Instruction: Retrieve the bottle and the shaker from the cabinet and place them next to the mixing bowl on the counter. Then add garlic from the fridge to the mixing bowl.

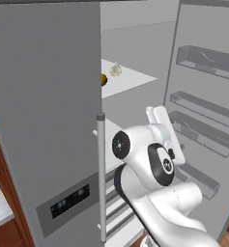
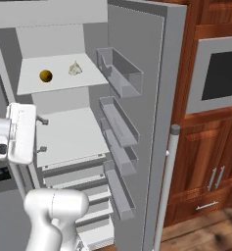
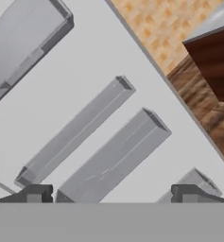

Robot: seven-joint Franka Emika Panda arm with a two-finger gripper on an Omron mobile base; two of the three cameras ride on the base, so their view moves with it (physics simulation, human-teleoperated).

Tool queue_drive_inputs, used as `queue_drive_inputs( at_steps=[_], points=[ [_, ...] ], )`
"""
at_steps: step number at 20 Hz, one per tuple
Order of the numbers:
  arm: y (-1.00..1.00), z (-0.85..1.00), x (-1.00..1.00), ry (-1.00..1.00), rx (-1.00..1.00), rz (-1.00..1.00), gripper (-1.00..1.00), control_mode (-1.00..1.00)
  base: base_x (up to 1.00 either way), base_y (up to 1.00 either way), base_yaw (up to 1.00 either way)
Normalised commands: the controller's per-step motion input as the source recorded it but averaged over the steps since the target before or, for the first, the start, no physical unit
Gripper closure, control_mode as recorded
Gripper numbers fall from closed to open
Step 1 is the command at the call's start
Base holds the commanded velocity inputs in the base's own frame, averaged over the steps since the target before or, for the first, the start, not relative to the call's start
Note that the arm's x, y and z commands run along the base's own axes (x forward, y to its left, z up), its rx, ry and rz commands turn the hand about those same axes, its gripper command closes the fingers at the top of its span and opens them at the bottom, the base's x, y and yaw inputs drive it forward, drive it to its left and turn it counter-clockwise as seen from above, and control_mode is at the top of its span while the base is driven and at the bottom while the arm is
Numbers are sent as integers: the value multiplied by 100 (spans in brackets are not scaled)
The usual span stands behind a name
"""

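The fridge stands open before me. A pale garlic bulb point(image 1: 116, 70) point(image 2: 75, 68) lies on the upper white shelf point(image 2: 34, 86), well above and behind my hand. My gripper point(image 2: 40, 134) point(image 3: 114, 194) hovers in front of the middle shelf, open, with nothing between its fingers. The hand view looks across at the grey door bins point(image 3: 111, 160). The bottle, the shaker and the mixing bowl are out of view.
A small round brown item point(image 1: 104, 79) point(image 2: 46, 76) sits left of the garlic. The open right door carries several bins point(image 2: 120, 73). The closed left door has a long handle point(image 1: 101, 178). Drawers point(image 2: 73, 179) fill the fridge's bottom. Wooden cabinets and an oven point(image 2: 220, 73) stand to the right.
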Motion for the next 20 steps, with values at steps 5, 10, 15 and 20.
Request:
queue_drive_inputs(
  at_steps=[5, 10, 15, 20],
  points=[
    [-18, 28, 56, 0, 20, 21, -100, -100, 0, 0, 0],
    [-1, 35, 44, 6, 14, 33, -100, -100, 0, 0, 0],
    [0, 47, 3, 11, 7, 37, -100, -100, 0, 0, 0],
    [0, 57, -1, 18, 10, 35, -100, -100, 0, 0, 0]
  ],
)
